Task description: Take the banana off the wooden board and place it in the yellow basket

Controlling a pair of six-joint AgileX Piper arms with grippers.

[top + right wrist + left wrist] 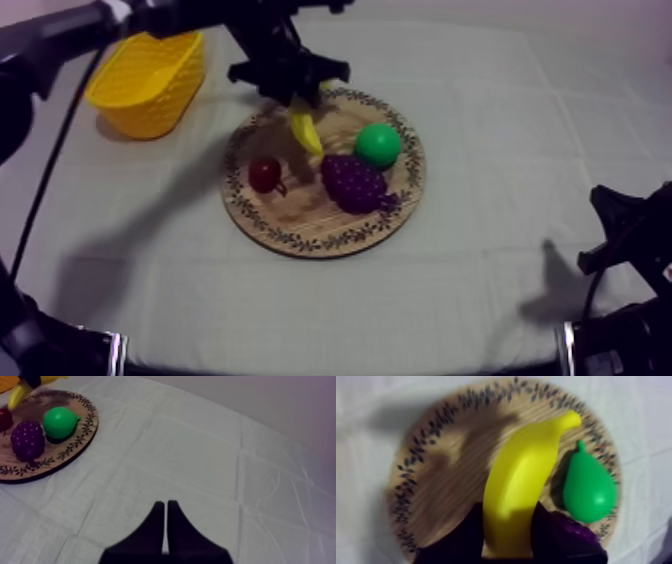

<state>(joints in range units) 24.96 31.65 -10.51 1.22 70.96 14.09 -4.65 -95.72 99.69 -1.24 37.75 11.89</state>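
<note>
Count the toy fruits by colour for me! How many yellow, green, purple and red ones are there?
Yellow: 1, the banana
Green: 1, the pear
Purple: 1, the bunch of grapes
Red: 1, the small red fruit
Total: 4 toy fruits

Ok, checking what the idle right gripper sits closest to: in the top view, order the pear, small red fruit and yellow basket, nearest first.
From the right gripper, low at the right:
1. pear, right side of the wooden board.
2. small red fruit, board's left side.
3. yellow basket, far left, off the board.
</note>
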